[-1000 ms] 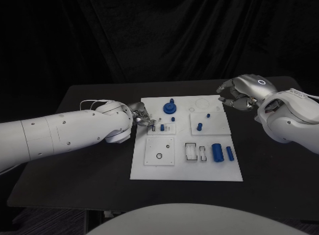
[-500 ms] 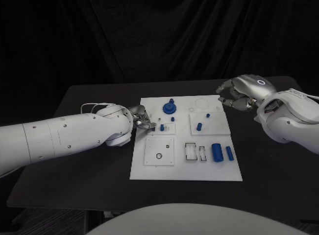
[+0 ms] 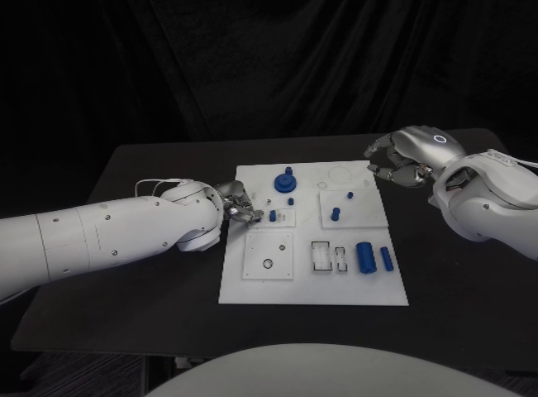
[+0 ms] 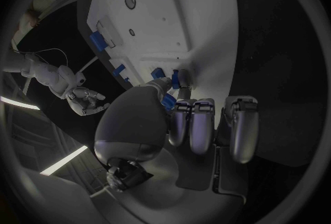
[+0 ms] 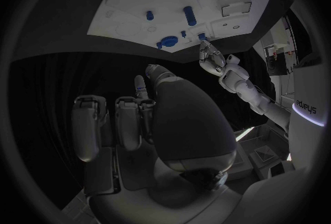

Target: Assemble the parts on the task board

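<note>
Surface: black surface [image 3: 161, 281] with dark curtains behind, white board [image 3: 251, 281] sitting dead centre from where I'm driving.
Left hand: left hand [image 3: 243, 203] is right at the board's left edge, fingertips over the small pad with the peg [image 3: 273, 215]. In the left wrist view I'd say it's pinching a small blue part [image 4: 167, 101] between thumb and fingers, but the grip is half hidden by the palm, so that's my read, not a sure thing.
Key relation: the part sits at the fingertips, over the left end of the pad, long axis pointing roughly down at the board. Left hand is by far the nearer one for this seat.
Right hand: right hand [image 3: 397, 165] hangs off the far right corner of the board, fingers curled in, holding nothing as far as I can see.
Other parts: big cylinder [image 3: 365, 257] and thin one [image 3: 388, 259] lie near the front right, knob [image 3: 285, 182] at the back.
View difference: head view shows the left fingertips at the pad; left wrist view shows the blue bit against the board edge.
</note>
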Tool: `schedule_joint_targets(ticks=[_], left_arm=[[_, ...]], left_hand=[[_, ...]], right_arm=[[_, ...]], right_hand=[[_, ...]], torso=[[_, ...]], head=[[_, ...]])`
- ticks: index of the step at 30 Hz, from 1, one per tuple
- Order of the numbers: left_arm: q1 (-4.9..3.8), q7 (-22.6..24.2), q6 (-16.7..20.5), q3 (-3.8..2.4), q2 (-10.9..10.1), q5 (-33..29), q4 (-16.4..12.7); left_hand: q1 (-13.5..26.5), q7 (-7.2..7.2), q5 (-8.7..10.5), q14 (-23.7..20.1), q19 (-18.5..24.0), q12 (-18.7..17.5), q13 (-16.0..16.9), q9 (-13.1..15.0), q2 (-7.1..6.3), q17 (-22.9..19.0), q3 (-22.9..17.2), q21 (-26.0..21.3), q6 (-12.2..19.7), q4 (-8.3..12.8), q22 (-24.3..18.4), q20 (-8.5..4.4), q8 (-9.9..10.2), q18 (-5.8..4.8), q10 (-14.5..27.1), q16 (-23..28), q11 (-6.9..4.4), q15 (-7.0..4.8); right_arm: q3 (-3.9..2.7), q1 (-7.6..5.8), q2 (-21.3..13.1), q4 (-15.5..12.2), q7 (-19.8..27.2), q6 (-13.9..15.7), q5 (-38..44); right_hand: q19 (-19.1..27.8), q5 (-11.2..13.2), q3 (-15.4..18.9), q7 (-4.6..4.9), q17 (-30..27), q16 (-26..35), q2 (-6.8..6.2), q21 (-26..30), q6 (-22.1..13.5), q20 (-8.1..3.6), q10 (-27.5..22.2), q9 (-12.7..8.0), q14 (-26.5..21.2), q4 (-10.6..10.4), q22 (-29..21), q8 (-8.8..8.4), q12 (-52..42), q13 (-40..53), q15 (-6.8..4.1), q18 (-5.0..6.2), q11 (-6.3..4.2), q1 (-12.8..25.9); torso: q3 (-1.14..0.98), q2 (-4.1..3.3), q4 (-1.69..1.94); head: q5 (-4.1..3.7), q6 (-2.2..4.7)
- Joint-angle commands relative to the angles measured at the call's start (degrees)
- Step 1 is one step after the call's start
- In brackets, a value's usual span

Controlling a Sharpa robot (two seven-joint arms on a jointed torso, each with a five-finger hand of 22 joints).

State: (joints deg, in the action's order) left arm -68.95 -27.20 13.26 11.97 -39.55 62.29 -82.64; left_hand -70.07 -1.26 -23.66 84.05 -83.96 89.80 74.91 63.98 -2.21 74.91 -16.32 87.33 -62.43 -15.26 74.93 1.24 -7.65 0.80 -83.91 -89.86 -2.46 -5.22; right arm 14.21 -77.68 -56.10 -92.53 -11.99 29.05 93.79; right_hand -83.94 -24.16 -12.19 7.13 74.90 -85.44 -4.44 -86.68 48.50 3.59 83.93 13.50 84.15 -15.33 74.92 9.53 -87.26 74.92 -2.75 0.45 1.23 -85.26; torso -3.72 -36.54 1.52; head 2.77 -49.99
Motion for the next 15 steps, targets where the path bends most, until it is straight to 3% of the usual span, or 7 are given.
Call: schedule_joint_targets(ticks=[1, 4, 6, 11, 15], left_arm=[[0.39, 0.78, 0.47, 0.12, 0.05, -0.06, 0.18], [0.46, 0.81, 0.43, 0.12, -0.01, -0.06, 0.23], [0.51, 0.85, 0.45, 0.12, -0.1, -0.06, 0.18], [0.62, 1.26, 0.76, 0.12, -0.48, -0.06, -0.11], [0.67, 1.82, 1.01, 0.12, -0.8, -0.06, -0.44]], left_hand=[[0.74, 0.08, 0.19, 5.95, -2.98, 0.2, 15.09, -0.08, 0.02, 15.09, -0.15, -0.25, -0.28, -0.17, 11.38, -0.37, -0.25, 0.47, -6.09, -0.14, -0.33, -0.43], [1.38, 0.07, 2.22, 5.95, -2.9, 0.2, 15.09, -0.06, -0.07, 15.09, -0.3, -0.35, -0.31, -0.45, 11.3, -0.33, -0.25, 0.5, -6.09, -0.14, -0.31, -0.41], [1.18, 0.13, 1.16, 5.95, -2.89, 0.2, 15.09, -0.04, -0.09, 15.09, -0.78, -0.37, -0.22, -0.19, 11.3, -0.35, -0.21, 0.5, -6.09, -0.14, -0.35, -0.43], [1.18, 0.13, 1.16, 5.95, -2.89, 0.2, 15.09, -0.04, -0.09, 15.09, -0.78, -0.37, -0.22, -0.19, 11.3, -0.35, -0.21, 0.5, -6.09, -0.14, -0.35, -0.43], [1.15, 0.14, -1.06, 5.95, -2.82, 0.2, 15.09, 0.04, -0.38, 15.09, -1.49, -0.47, -0.22, 0.1, 11.24, -0.37, -0.26, 0.53, -6.09, -0.14, -0.37, -0.45]], right_arm=[[-0.04, 0.14, -0.03, -0.11, -1.08, -0.36, 0.2], [-0.04, 0.14, -0.06, -0.13, -1.12, -0.42, 0.2], [-0.04, 0.14, -0.11, -0.13, -1.15, -0.45, 0.2], [-0.04, 0.15, -0.18, -0.13, -1.2, -0.48, 0.2], [-0.04, 0.16, -0.21, -0.11, -1.22, -0.49, 0.2]], right_hand=[[-4.1, -0.19, -0.3, 0.0, 11.13, 0.28, 0.26, 0.29, 0.55, 0.39, 3.05, -0.08, 4.57, -0.05, 13.77, -0.06, 0.15, 11.92, 0.45, 0.54, 0.35, 0.41], [-4.1, -0.19, -0.3, 0.0, 11.13, 0.28, 0.26, 0.29, 0.55, 0.39, 3.05, -0.08, 4.57, -0.05, 13.77, -0.06, 0.15, 11.92, 0.45, 0.54, 0.35, 0.41], [-4.1, -0.19, -0.3, 0.0, 11.13, 0.28, 0.26, 0.29, 0.55, 0.39, 3.05, -0.08, 4.57, -0.05, 13.77, -0.06, 0.15, 11.92, 0.45, 0.54, 0.35, 0.41], [-4.1, -0.19, -0.3, 0.0, 11.13, 0.28, 0.26, 0.29, 0.55, 0.39, 3.05, -0.08, 4.57, -0.05, 13.77, -0.06, 0.15, 11.92, 0.45, 0.54, 0.35, 0.41], [-4.1, -0.19, -0.3, 0.0, 11.13, 0.28, 0.26, 0.29, 0.55, 0.39, 3.05, -0.08, 4.57, -0.05, 13.77, -0.06, 0.15, 11.92, 0.45, 0.54, 0.35, 0.41]], torso=[[0.03, -0.03, -0.07], [0.04, -0.06, 0.03], [0.02, -0.06, 0.04], [0.04, -0.05, 0.06], [0.03, -0.02, 0.03]], head=[[0.14, -0.01], [0.01, -0.01], [-0.07, -0.01], [-0.03, -0.01], [0.04, -0.01]])
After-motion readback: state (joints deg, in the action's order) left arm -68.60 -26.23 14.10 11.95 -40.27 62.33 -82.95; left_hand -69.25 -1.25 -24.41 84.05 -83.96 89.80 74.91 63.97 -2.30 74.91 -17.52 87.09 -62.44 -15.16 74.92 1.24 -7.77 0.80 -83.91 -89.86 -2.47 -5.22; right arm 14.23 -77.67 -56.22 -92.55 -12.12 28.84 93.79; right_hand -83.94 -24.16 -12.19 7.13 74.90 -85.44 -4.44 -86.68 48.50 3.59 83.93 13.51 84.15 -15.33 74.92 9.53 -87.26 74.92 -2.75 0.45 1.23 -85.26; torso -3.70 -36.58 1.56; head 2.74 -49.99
